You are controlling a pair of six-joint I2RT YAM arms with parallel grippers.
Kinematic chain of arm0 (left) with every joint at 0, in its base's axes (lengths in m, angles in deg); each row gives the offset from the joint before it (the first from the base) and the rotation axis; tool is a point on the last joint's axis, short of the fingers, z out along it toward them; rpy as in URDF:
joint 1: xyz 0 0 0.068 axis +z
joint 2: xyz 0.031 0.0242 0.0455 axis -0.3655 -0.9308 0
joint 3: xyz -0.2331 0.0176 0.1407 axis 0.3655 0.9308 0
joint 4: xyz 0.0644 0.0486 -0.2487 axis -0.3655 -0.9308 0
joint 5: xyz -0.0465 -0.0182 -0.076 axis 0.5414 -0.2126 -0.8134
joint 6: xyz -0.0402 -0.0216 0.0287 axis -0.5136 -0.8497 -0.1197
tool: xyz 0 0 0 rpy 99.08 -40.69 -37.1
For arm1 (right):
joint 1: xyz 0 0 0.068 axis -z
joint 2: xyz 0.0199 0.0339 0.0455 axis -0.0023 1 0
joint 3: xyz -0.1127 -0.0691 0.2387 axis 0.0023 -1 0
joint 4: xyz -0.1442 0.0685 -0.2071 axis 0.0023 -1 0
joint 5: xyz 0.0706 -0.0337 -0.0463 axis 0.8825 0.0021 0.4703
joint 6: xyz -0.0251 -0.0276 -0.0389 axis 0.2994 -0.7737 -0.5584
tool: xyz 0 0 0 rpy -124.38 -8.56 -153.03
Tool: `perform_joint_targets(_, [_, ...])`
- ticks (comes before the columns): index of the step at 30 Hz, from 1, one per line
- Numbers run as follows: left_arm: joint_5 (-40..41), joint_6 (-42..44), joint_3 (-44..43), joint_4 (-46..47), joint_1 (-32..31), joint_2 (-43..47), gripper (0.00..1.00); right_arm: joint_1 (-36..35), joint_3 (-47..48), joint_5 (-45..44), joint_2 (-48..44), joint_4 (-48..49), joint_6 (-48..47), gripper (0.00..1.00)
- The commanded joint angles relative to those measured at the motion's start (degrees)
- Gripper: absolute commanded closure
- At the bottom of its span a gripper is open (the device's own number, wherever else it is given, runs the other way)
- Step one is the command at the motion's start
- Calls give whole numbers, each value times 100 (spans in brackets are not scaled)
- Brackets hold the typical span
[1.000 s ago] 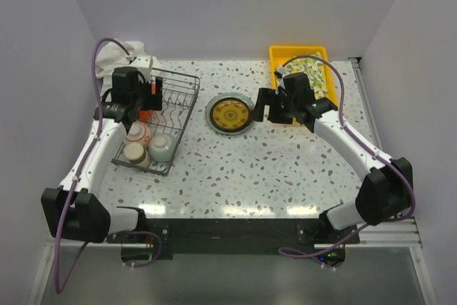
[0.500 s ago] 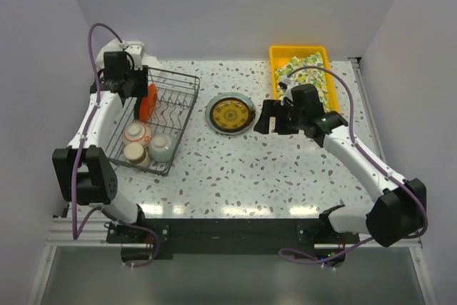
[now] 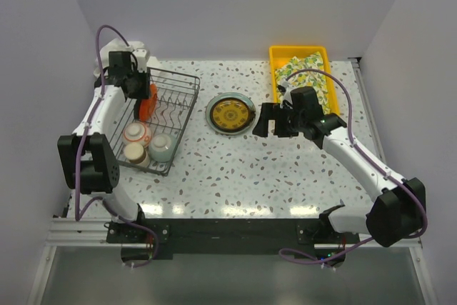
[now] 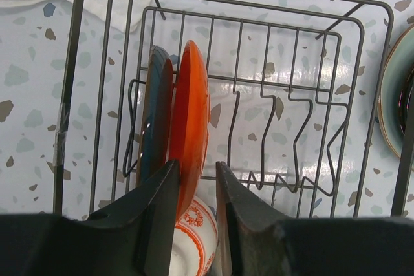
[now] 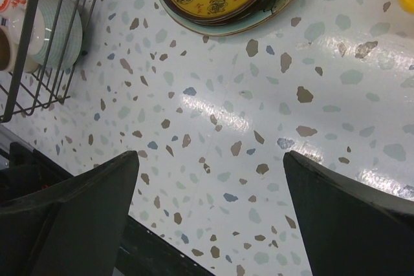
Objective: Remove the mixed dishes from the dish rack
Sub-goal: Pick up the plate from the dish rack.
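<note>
Left hand (image 4: 194,172) straddling orange plate (image 4: 192,108) in dish rack (image 4: 69,95), grip unclear, right hand (image 5: 210,159) wide open, empty.

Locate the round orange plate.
The round orange plate stands on edge at the far left of the top view, in the dark wire dish rack, beside the dark teal plate, straddled by the left gripper.

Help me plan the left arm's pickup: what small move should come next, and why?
Probably close the left gripper on the orange plate: its fingers straddle the upright plate's rim, with a sliver of gap visible beside one finger.
</note>
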Motion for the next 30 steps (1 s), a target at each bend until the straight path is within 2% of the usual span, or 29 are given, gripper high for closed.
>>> perform_joint_targets(1, [-104, 130, -310, -42, 71, -114, 69, -14, -38, 123, -105, 213, 42, 2])
perform_joint_targets(4, [-139, 139, -381, -59, 97, -184, 73, -14, -55, 97, -140, 195, 33, 2])
perform_joint_targets(15, [-657, 104, -680, -314, 264, -571, 74, -14, -99, 0, -158, 160, 25, 2])
perform_joint_targets(18, [-886, 69, -723, -323, 317, -650, 78, -14, -90, 17, -140, 160, 25, 2])
perform_joint_targets(27, [-1615, -125, -855, -376, 659, -545, 98, -23, -125, -26, -158, 142, 16, 2])
perform_joint_targets(30, [-1984, -221, -890, -393, 826, -439, 100, -14, -134, -26, -149, 134, 51, 2])
